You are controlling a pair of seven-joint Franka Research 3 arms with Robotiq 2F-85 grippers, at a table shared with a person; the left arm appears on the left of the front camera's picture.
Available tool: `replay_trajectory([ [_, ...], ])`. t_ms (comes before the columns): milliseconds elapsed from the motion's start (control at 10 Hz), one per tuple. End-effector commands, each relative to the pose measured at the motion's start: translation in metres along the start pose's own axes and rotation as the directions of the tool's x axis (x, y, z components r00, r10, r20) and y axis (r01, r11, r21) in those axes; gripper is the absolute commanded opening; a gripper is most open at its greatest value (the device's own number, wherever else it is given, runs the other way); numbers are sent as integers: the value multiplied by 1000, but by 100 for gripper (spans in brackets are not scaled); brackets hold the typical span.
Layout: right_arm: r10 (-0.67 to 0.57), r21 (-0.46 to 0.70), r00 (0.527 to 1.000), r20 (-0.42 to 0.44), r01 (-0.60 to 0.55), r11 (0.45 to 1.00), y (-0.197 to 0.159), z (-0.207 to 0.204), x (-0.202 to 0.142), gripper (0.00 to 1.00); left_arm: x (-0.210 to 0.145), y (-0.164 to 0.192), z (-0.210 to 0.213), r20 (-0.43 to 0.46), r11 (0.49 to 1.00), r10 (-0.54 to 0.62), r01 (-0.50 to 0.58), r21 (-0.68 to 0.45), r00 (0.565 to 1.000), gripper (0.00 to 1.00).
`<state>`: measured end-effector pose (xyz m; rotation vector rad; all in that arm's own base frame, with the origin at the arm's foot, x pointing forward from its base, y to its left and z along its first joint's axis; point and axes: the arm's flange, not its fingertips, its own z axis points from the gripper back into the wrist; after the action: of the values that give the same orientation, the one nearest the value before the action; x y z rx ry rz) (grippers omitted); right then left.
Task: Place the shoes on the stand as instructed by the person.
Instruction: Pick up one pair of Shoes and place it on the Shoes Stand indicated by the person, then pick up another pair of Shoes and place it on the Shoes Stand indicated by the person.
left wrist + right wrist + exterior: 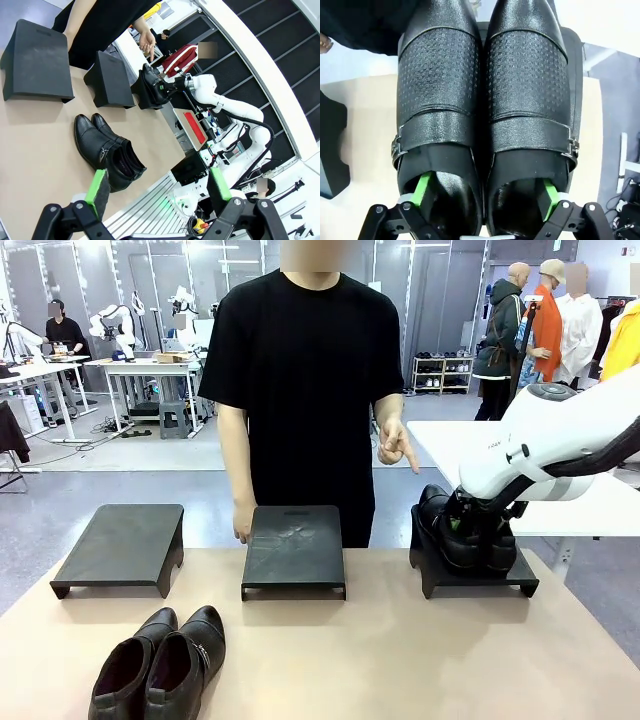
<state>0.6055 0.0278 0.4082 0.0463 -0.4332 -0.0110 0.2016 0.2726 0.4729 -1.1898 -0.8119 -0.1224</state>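
Note:
One pair of glossy black shoes (462, 530) (485, 90) sits on the right stand (430, 580). My right gripper (478, 523) (485, 195) is over their heels, open wide, with one green-padded finger (423, 187) inside each shoe. The other pair of shoes (160, 665) (107, 150) lies on the table at the front left. My left gripper (157, 185) hangs open above the table's near edge with nothing between its fingers. The person in a black T-shirt stands behind the middle stand, and the person's hand (397, 445) (147, 42) points down towards the right stand.
A bare left stand (120, 545) (37, 60) and a bare middle stand (293, 548) (110, 80) stand in a row along the far side of the tan table (350, 660). The person's other hand (243, 530) rests by the middle stand. A white table (450, 445) lies beyond the right stand.

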Motion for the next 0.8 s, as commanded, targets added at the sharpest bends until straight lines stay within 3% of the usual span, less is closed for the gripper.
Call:
replay_trajectory([
  [0, 1, 0, 1000, -5, -1, 1000, 0, -2, -2, 100, 0, -1, 3, 0, 1000, -16, 16, -14, 1000, 100],
  [700, 1, 0, 1000, -5, -1, 1000, 0, -2, -2, 100, 0, -1, 3, 0, 1000, -16, 16, -14, 1000, 100],
])
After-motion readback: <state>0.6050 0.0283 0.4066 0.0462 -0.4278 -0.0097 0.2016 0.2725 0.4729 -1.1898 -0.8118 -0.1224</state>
